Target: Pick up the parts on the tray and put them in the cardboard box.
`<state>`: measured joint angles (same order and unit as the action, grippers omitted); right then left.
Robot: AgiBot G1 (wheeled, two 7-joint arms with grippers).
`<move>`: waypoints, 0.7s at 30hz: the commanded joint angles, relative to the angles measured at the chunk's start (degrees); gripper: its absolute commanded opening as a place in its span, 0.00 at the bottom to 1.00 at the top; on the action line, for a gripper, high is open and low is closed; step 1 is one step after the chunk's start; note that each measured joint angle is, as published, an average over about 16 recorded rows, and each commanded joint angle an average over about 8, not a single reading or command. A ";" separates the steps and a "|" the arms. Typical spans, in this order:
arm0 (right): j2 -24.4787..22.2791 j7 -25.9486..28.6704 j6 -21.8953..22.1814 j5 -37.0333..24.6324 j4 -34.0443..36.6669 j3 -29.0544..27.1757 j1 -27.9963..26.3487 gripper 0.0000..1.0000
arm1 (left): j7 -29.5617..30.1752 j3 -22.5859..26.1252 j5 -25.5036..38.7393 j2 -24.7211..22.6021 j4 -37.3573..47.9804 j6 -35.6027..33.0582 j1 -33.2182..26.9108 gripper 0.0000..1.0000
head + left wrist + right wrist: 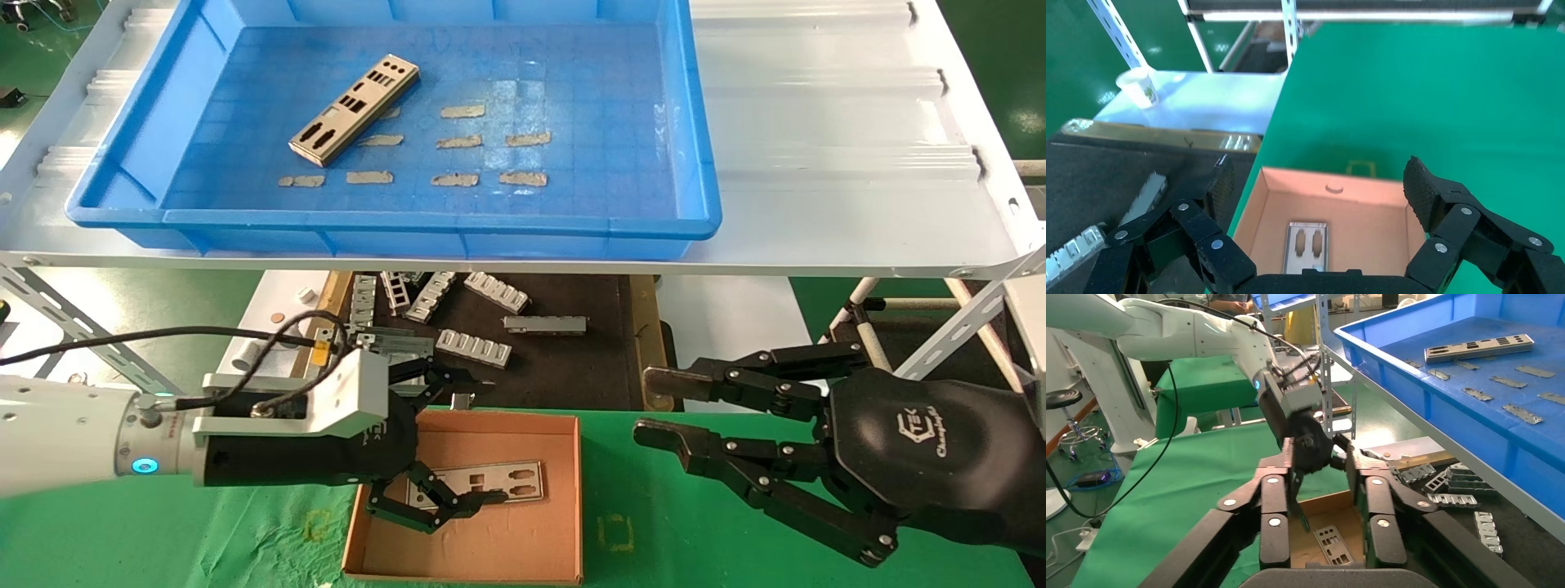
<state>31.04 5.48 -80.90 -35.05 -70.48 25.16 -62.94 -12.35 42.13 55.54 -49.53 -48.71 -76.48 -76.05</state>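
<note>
One silver-grey part lies slanted at the back left of the blue tray. Another part rests flat on the floor of the cardboard box. My left gripper hovers open over the box's left half, holding nothing. In the left wrist view that gripper spreads wide above the box and the part in it. To the right of the box my right gripper hangs open and empty. The right wrist view shows the right gripper, the boxed part and the tray's part.
Several ragged tape strips dot the tray floor. The tray sits on a white corrugated shelf. Below it, ribbed grey brackets lie on a black mat behind the box. A white cup stands beyond the mat.
</note>
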 commanded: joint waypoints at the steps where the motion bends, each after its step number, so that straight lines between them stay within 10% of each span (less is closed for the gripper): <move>1: 0.00 0.00 0.00 0.00 0.00 0.00 0.00 1.00 | 1.17 -1.33 -0.69 0.74 -1.26 -0.47 0.74 1.00; 21: 0.00 0.00 0.00 0.00 0.00 0.00 0.00 1.00 | 12.85 -14.52 -7.61 8.07 -13.83 -5.12 8.06 1.00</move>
<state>31.04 5.48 -80.90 -35.05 -70.48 25.16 -62.94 0.50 27.60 47.93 -41.45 -62.55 -81.61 -67.99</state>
